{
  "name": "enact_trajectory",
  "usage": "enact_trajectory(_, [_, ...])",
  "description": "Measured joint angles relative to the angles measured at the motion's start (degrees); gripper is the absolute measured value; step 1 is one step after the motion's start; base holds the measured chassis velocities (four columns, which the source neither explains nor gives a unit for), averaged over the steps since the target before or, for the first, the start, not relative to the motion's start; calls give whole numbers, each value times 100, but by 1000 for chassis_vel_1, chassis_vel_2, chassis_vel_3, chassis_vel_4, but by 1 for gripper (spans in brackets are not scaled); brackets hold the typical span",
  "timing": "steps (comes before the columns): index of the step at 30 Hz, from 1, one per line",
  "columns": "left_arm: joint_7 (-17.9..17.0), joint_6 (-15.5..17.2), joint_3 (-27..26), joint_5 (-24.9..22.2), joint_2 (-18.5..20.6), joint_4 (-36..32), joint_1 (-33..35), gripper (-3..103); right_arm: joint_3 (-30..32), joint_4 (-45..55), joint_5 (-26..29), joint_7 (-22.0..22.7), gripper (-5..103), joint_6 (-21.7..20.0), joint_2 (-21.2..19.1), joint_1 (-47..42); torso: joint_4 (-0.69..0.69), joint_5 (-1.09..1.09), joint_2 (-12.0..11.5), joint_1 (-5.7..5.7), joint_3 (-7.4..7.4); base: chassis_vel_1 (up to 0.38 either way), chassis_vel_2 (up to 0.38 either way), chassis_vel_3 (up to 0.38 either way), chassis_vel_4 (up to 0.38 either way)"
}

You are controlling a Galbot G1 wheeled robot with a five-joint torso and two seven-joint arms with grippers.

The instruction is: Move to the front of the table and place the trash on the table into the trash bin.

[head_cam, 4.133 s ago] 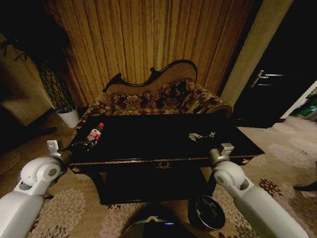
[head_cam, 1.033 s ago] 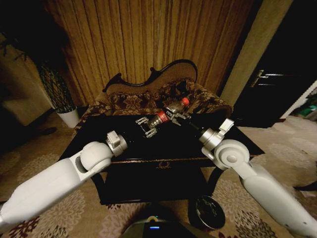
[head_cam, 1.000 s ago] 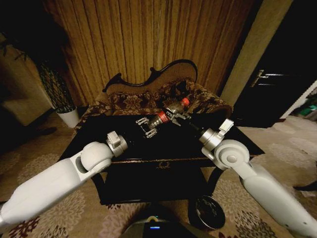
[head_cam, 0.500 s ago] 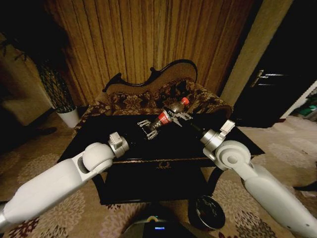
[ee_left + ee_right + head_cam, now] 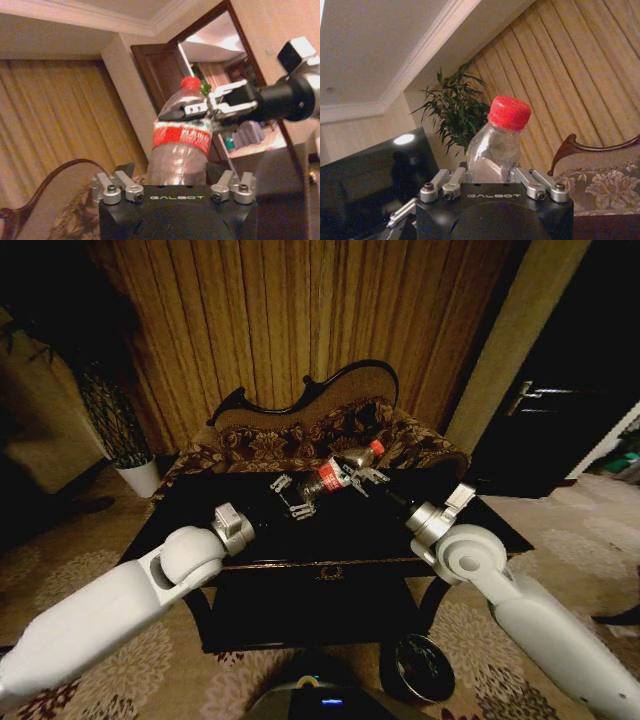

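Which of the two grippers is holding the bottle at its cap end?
The right gripper grips the bottle near its red cap; the left gripper is letting go of the base end, below the red label.

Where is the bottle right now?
In the head view the bottle is held above the table between the left gripper and right gripper.
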Motion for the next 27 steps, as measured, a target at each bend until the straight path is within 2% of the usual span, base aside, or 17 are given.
enact_trajectory(2, [108, -47, -30, -33, 2, -15, 36, 85, 16, 0, 1, -23, 30, 0, -2, -8, 0, 1, 0, 0, 0, 0, 0, 0, 0])
enact_trajectory(4, [370, -194, -137, -32, 16, -3, 134, 95, 51, -38, -1, -34, 30, 17, -8, -30, 0, 0, 0, 0, 0, 0, 0, 0, 0])
enact_trajectory(7, [376, -216, -200, -58, 51, -26, 194, 100, 69, -104, -31, -16, 30, 70, -9, -40, 0, 0, 0, 0, 0, 0, 0, 0, 0])
enact_trajectory(10, [263, -225, -427, -178, 137, -119, 352, 100, 101, -259, -136, 84, 30, 210, 20, -44, 0, 1, 0, 0, 0, 0, 0, 0, 0])
enact_trajectory(12, [-54, -157, -806, -351, 235, -205, 670, 100, 152, -435, -343, 188, 30, 346, 73, -56, 0, 1, 0, 0, 0, 0, 0, 0, 0])
enact_trajectory(13, [-54, -157, -806, -351, 235, -205, 670, 100, 152, -435, -343, 188, 30, 346, 73, -56, 0, 1, 0, 0, 0, 0, 0, 0, 0])
enact_trajectory(14, [-176, -62, -1233, -414, 303, -239, 993, 100, 201, -488, -568, 270, 30, 380, 84, -102, 0, 0, 0, 0, 0, 0, 0, 0, 0])
enact_trajectory(15, [-176, -62, -1233, -414, 303, -239, 993, 100, 201, -488, -568, 270, 30, 380, 84, -102, 0, 0, 0, 0, 0, 0, 0, 0, 0])
enact_trajectory(18, [-374, 115, -2660, -545, 385, -287, 1947, 100, 353, -580, -1419, 491, 30, 380, 104, -284, 0, 1, 0, 0, 0, 0, 0, 0, 0])
enact_trajectory(19, [-374, 115, -2660, -545, 385, -287, 1947, 100, 353, -580, -1419, 491, 30, 380, 104, -284, 0, 1, 0, 0, 0, 0, 0, 0, 0])
enact_trajectory(20, [-546, 205, -3411, -647, 353, -259, 2455, 100, 395, -622, -1805, 719, 29, 371, 122, -380, 2, 0, 1, 0, 0, 0, 0, 0, 0])
enact_trajectory(21, [-652, 243, -3769, -705, 310, -214, 2678, 100, 408, -644, -1978, 835, 29, 367, 129, -422, 2, 0, 1, 0, 0, 0, 0, 0, 0])
enact_trajectory(22, [-652, 243, -3769, -705, 310, -214, 2678, 100, 408, -644, -1978, 835, 29, 367, 129, -422, 2, 0, 1, 0, 0, 0, 0, 0, 0])
enact_trajectory(23, [-814, 332, -4322, -790, 210, -113, 2990, 100, 438, -675, -2290, 1096, 29, 281, 138, -508, 1, -1, 0, 0, 0, 0, 0, 0, 0])
enact_trajectory(25, [-912, 460, -4917, -891, 69, 21, 3234, 100, 492, -676, -2464, 1341, 29, 138, 168, -611, -1, 0, 0, 0, 0, 0, 0, 0, 0])
enact_trajectory(26, [-912, 460, -4917, -891, 69, 21, 3234, 100, 492, -676, -2464, 1341, 29, 138, 168, -611, -1, 0, 0, 0, 0, 0, 0, 0, 0])
enact_trajectory(27, [-986, 575, -5363, -937, -63, 77, 3427, 100, 584, -623, -2546, 1534, 29, -37, 198, -729, -1, 1, 0, 0, 0, 0, 0, 0, 0])
